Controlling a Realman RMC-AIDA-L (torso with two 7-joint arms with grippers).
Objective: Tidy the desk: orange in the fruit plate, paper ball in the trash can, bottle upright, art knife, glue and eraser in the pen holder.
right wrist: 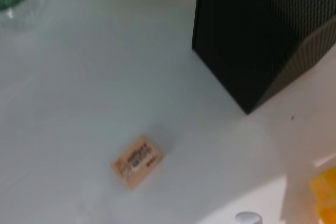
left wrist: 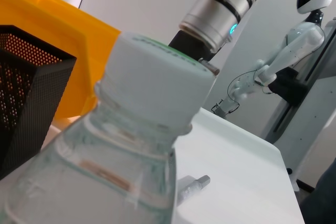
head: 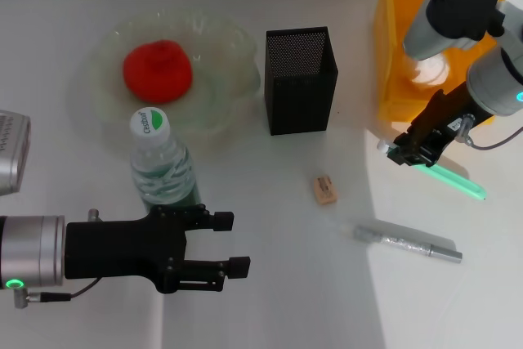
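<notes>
From the head view, the orange (head: 158, 70) lies in the fruit plate (head: 237, 55) toward the far left of the desk (head: 270, 284), and the bottle (head: 162, 165) stands upright just in front of the plate. The left gripper (head: 233, 243) hangs at the near left edge, right beside the bottle's base, its jaws parted and holding nothing. The pen holder (head: 301, 79) stands near the middle of the far side, the trash can (head: 400, 55) at the far right corner, with something white, perhaps the paper ball (head: 426, 71), showing inside it. The eraser (head: 324, 189) lies alone in the middle of the desk, and a silver pen-like tool (head: 407, 243) rests nearer the front right. The right gripper (head: 406, 153) hovers in front of the trash can with a green stick (head: 449, 177) held in its jaws above the desk. From the left wrist view, the bottle (left wrist: 105, 182) fills the foreground with its white cap (left wrist: 155, 85), the pen holder (left wrist: 29, 103) and trash can (left wrist: 63, 35) behind. From the right wrist view, the eraser (right wrist: 136, 161) lies flat on the bare desk (right wrist: 79, 93), well apart from the pen holder (right wrist: 247, 40).
</notes>
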